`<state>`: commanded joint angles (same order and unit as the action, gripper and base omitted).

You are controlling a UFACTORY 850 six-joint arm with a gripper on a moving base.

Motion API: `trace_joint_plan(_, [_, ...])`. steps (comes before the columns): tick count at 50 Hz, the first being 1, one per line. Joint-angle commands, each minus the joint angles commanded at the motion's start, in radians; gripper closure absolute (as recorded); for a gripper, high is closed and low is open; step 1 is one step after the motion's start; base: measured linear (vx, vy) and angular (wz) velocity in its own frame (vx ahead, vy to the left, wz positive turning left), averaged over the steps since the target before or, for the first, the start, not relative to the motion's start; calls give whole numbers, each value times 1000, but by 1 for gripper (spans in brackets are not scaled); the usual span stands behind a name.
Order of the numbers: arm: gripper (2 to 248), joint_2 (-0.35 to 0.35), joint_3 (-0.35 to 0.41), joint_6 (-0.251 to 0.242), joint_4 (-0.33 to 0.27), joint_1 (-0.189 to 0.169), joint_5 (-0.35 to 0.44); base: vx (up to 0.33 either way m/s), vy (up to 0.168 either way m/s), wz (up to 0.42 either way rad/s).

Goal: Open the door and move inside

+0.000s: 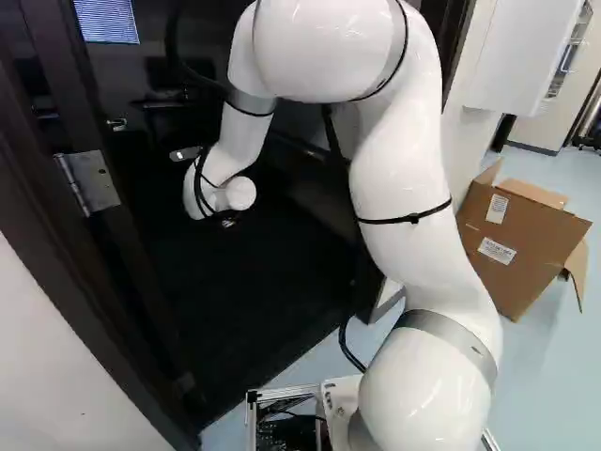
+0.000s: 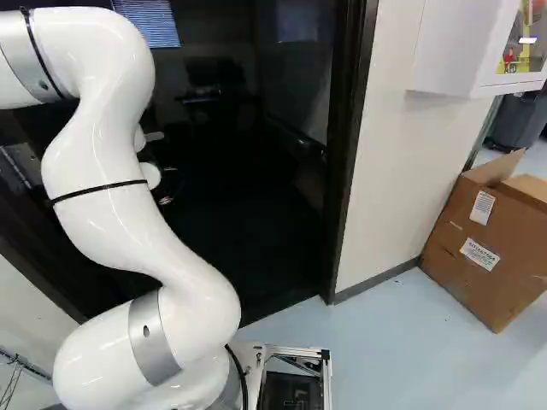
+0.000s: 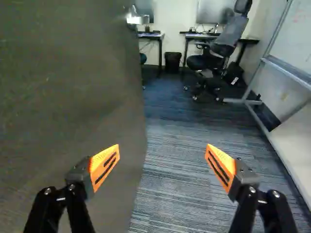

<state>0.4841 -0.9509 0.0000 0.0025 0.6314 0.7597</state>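
Note:
Ahead of my arm in the left base view, the gripper [image 1: 228,222] is mostly lost against the dark doorway. In the wrist view the gripper [image 3: 163,167] stands open, its orange-padded fingers wide apart with nothing gripped. The dark door [image 3: 68,97] stands ajar, filling one side of that view behind one finger; whether they touch I cannot tell. A blurred metal handle [image 3: 137,19] shows at the door's far edge. Carpeted floor [image 3: 180,160] lies between and beyond the fingers. A metal hinge [image 1: 89,181] is visible beside the doorway in the left base view.
The dark door frame [image 2: 349,154] bounds the opening, with a white wall [image 2: 397,145] beside it. A cardboard box [image 2: 487,243] stands by that wall, below a white cabinet [image 2: 461,51]. Inside are a whiteboard [image 3: 291,73] on a metal stand, an office chair [image 3: 214,56] and desks [image 3: 194,36].

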Motion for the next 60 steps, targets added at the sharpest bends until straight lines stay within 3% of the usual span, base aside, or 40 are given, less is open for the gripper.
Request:
trace_joint_plan(33, [3,-48,56,0,0,-40,5,0,0,0])
trace_joint_plan(60, [3,-156,178,0,0,-129,22,0,0,0])
